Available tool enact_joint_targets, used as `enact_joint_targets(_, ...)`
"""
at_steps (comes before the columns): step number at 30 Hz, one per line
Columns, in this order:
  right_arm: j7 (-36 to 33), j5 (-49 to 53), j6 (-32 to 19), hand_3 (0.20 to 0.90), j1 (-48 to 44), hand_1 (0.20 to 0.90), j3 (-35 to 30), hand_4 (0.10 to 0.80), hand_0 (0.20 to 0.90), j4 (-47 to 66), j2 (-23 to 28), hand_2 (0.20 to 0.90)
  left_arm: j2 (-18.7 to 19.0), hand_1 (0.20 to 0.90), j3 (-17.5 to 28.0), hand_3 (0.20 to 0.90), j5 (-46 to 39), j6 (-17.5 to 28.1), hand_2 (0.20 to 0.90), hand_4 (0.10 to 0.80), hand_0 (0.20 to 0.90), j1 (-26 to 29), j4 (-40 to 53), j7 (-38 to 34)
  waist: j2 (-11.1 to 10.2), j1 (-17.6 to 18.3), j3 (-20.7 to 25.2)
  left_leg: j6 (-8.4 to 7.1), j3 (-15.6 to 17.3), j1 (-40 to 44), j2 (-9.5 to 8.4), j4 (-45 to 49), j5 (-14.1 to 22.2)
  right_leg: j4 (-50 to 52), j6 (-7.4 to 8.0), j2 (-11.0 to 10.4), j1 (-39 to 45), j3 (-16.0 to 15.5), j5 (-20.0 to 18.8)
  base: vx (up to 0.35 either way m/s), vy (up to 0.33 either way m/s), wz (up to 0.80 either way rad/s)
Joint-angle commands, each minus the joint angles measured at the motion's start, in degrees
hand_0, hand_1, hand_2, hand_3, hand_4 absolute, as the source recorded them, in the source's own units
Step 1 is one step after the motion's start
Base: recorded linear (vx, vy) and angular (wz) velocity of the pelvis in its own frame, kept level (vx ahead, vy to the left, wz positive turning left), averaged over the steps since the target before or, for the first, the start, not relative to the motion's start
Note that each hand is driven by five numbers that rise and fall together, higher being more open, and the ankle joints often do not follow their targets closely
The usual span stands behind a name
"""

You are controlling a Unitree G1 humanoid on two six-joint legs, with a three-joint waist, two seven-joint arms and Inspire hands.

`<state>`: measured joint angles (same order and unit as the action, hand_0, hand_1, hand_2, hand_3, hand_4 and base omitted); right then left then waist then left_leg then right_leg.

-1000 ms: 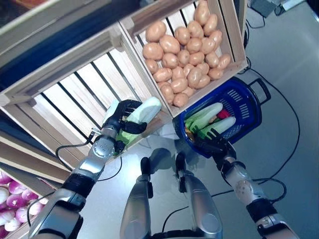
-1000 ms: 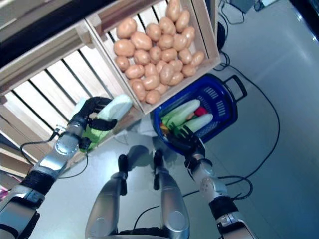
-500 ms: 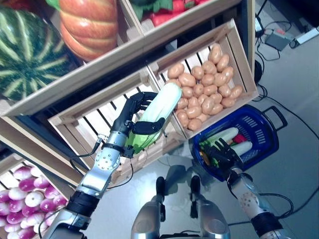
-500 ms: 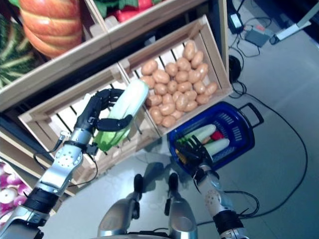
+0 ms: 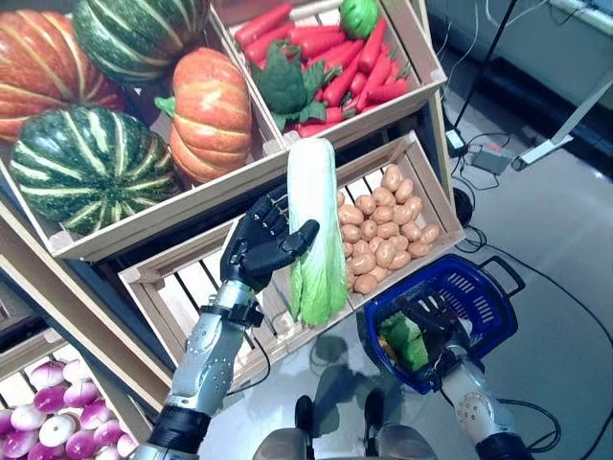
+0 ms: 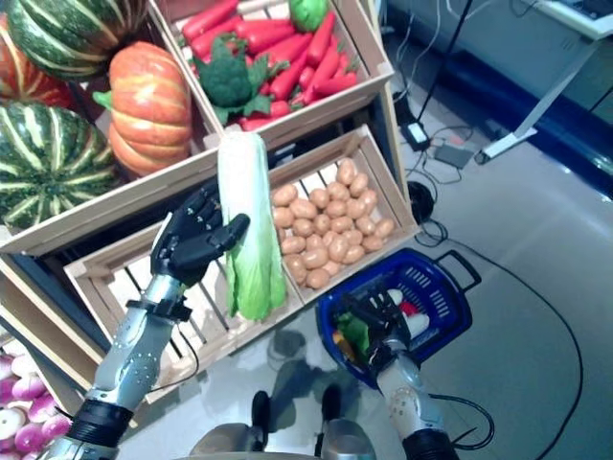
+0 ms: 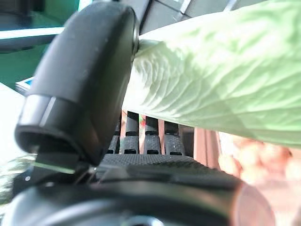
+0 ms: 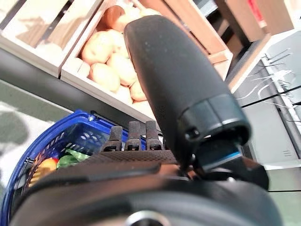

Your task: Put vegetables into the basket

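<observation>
Left hand [image 5: 261, 249] is dark and bumpy, and its fingers and thumb are curled round a long napa cabbage [image 5: 314, 230]. The cabbage stands almost straight up, with its smooth white stalk end on top and its soft, crinkly green leaves hanging down. It is held up in front of the wooden shelves, between an almost empty slatted crate [image 5: 196, 287] on the left and the potato crate [image 5: 421, 187] on the right. In the left wrist view the wrinkly pale green leaf [image 7: 221, 70] lies right against the big black thumb [image 7: 80, 80].

Right hand [image 5: 433, 326] is low and near, at the blue basket [image 5: 479, 297]. Its fingers reach over the vegetables in the basket, spread wide open and holding nothing. The basket is plastic with little holes in its walls and a dark handle [image 5: 505, 271] on its far side. It sits on the shiny grey floor [image 5: 556, 220], just beside the potato crate. Inside it are green leafy things [image 5: 407, 340], something pale and something red [image 6: 410, 309].

The potatoes [image 5: 383, 220] are small, round and light brown, piled in their crate. On the shelf above are fat ribbed pumpkins, two orange [image 5: 211, 115] and some dark green with stripes [image 5: 91, 168]. To their right a crate holds long red carrots [image 5: 335, 57] and a bumpy green broccoli [image 5: 283, 84]. Far down on the left are purple and white turnips [image 5: 43, 436].
</observation>
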<state>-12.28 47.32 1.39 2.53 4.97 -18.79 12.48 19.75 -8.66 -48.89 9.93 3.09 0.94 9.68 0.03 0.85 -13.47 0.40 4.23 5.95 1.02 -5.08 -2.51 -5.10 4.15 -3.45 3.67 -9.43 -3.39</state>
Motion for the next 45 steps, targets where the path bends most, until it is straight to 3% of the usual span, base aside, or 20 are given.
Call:
enact_joint_targets(1,6.9,-2.12,-3.24,0.9,1.04,0.9,-1.1,0.8,0.9,8.22,1.4,0.9,-0.65,0.3,1.89,0.3,-3.86,7.03,0.3,0.4,0.3,1.37,5.66,3.76,-1.14,0.07,7.93,-2.32,0.78,-0.62,0.33,0.98,2.51,0.63,2.17,-3.48,2.05,-1.55,-0.32,0.047,0.003,-0.08)
enact_joint_targets(6,19.72,0.8,-5.43,0.9,1.51,0.9,-0.98,0.8,0.9,15.64,2.63,0.9,-1.33,0.3,2.87,0.3,-9.02,4.65,0.3,0.4,0.3,1.62,5.63,5.63,-1.51,0.56,9.01,-2.05,1.47,0.1,0.43,0.68,3.01,0.25,2.41,-3.45,2.3,-1.29,-0.23,0.027,-0.004,-0.1)
enact_joint_targets(11,28.53,4.59,-4.4,0.9,2.14,0.9,-0.69,0.8,0.9,20.28,3.7,0.9,-0.97,0.3,2.73,0.3,-7.15,4.29,0.3,0.4,0.3,1.17,6.25,6.11,-1.71,0.69,9.61,-2.06,1.79,0.31,0.43,0.68,3.29,0.19,2.69,-3.57,2.31,-1.24,-0.1,0.003,-0.003,-0.01)
enact_joint_targets(18,39.76,14.1,1.6,0.9,0.94,0.9,0.81,0.8,0.9,27.84,6.67,0.9,0.68,0.3,2.46,0.3,-5.36,2.63,0.3,0.4,0.3,1.45,7.67,6.63,-1.79,0.4,9.92,-2.1,1.96,0.79,0.48,0.47,3.73,0.1,3.25,-3.82,2.61,-1.3,0.27,0.005,0.0,0.0)
enact_joint_targets(29,41.77,9.66,8.27,0.9,-1.21,0.9,5.39,0.8,0.9,30.56,11.54,0.9,2.96,0.3,0.17,0.3,-5.46,2.27,0.3,0.4,0.3,1.74,9.57,8.78,-2.16,-0.79,10.58,-2.35,1.57,0.94,0.68,0.19,3.73,0.1,3.67,-4.24,2.86,-1.94,0.39,0.006,-0.001,0.0)
enact_joint_targets(34,47.62,8.38,12.06,0.9,-2.16,0.9,8.3,0.8,0.9,31.19,15.18,0.9,4.8,0.3,-1.52,0.3,-6.42,3.01,0.3,0.4,0.3,2.78,10.24,9.56,-2.5,-1.06,10.24,-2.35,1.45,0.96,0.71,0.17,3.76,0.1,3.69,-4.12,2.94,-1.93,0.45,0.0,0.0,0.0)
enact_joint_targets(45,48.47,7.43,13.71,0.9,-3.73,0.9,11.89,0.8,0.9,32.33,19.26,0.9,6.5,0.3,-3.73,0.3,-6.78,3.65,0.3,0.4,0.3,3.52,11.24,10.42,-2.87,-1.66,10.39,-2.47,0.9,1.66,0.78,0.11,3.92,0.27,3.84,-4.08,3.57,-1.73,0.6,0.006,-0.003,0.0)
